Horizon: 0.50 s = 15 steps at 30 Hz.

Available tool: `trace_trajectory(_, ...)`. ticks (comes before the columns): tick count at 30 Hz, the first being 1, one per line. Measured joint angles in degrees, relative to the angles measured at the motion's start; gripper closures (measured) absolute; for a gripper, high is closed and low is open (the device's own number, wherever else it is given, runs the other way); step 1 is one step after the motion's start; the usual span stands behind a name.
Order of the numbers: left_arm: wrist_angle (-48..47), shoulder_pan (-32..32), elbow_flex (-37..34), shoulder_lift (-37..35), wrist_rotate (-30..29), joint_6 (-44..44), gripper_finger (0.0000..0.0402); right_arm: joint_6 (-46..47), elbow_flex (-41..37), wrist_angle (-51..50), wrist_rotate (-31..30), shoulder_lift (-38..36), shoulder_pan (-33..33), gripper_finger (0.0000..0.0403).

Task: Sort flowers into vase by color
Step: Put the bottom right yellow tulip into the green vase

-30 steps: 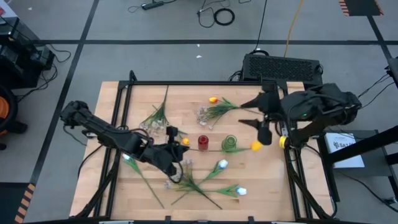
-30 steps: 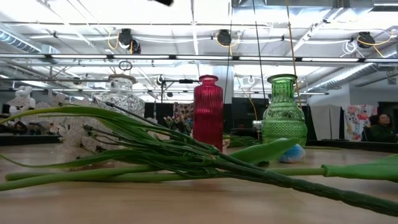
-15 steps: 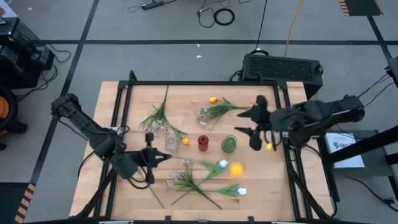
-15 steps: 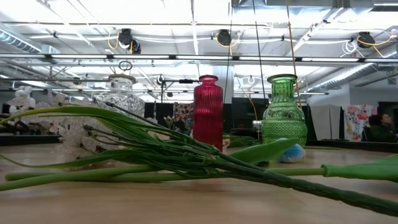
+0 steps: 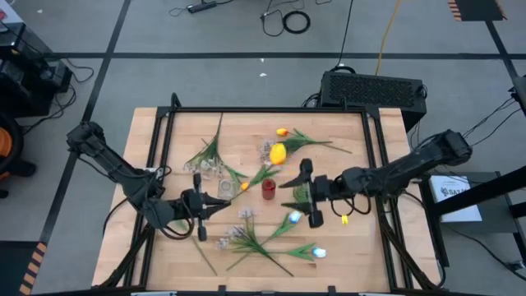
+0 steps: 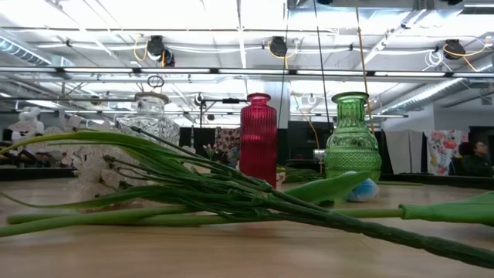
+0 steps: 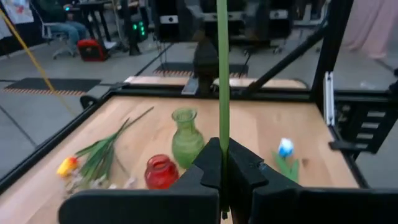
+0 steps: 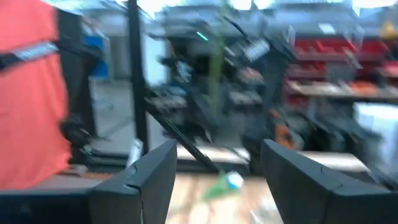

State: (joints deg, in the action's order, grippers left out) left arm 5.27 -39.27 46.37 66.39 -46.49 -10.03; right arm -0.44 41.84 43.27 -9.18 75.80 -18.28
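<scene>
No readable writing on the table. Right gripper (image 5: pixel 312 194) open, empty, beside green vase (image 5: pixel 302 191); red vase (image 5: pixel 268 188) just past it, clear vase (image 6: pixel 150 116) further; contents hidden. Left gripper (image 7: pixel 222 180) clamped on green stem (image 7: pixel 222 74), bloom cut off. Yellow tulip (image 5: pixel 278 153) beyond vases; other flowers (image 5: pixel 263 238) between grippers.

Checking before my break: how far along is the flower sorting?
Done: nothing; the clear vase, red vase and green vase look empty. In hand: the left end effector grips a yellow tulip's stem; the right end effector hangs open. Left: every flower on the table.
</scene>
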Motion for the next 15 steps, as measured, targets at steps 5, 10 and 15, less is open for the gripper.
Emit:
trace_trajectory(5,12.76,1.69,-4.58,0.88,4.70,2.99,0.0395,-3.46,-0.02,16.92,2.09,6.95,-0.20,0.0177)
trace_trajectory(10,16.67,3.24,-5.92,3.92,6.08,3.04,0.0395,-4.75,0.00,28.83,2.07,11.15,-0.20,0.0177)
trace_trajectory(15,20.87,5.56,-5.95,8.45,8.54,3.38,0.0395,-4.34,0.85,28.31,1.84,12.38,-0.20,0.0177)
